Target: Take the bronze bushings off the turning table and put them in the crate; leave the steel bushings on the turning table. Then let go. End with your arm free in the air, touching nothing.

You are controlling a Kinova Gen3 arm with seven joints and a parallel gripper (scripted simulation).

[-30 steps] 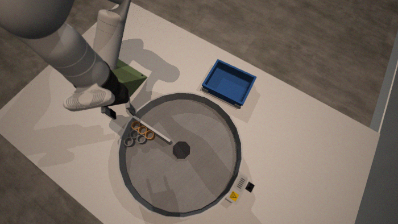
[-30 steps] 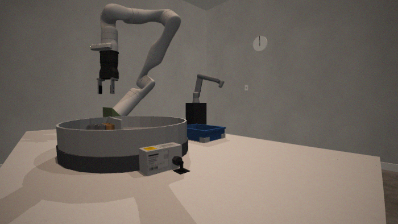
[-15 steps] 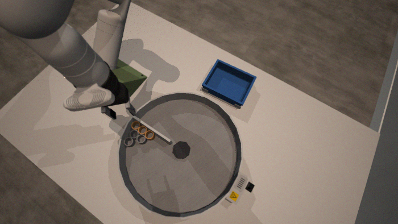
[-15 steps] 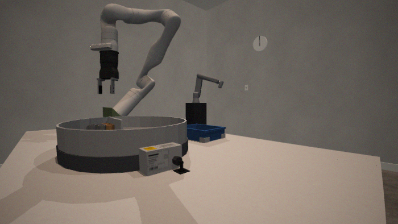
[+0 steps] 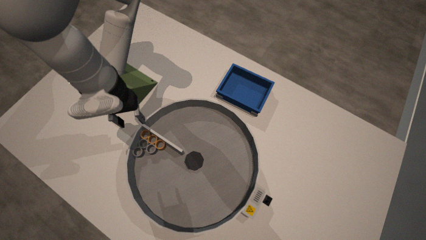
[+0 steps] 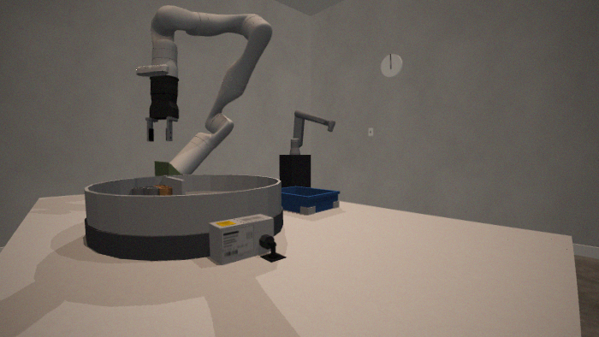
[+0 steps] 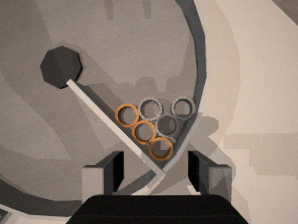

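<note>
Bronze bushings (image 7: 143, 131), three of them, sit in a row against the white bar (image 5: 164, 141) on the turning table (image 5: 252, 143), bunched with three steel bushings (image 7: 166, 115) near the rim. Your claw (image 6: 159, 131) hangs well above that cluster, pointing straight down, fingers spread all the way with nothing in them. From the wrist view you'll see the nearest bronze one between the fingers. Blue crate (image 5: 223, 82) sits on the tabletop (image 5: 319, 170) beside the turning table.
</note>
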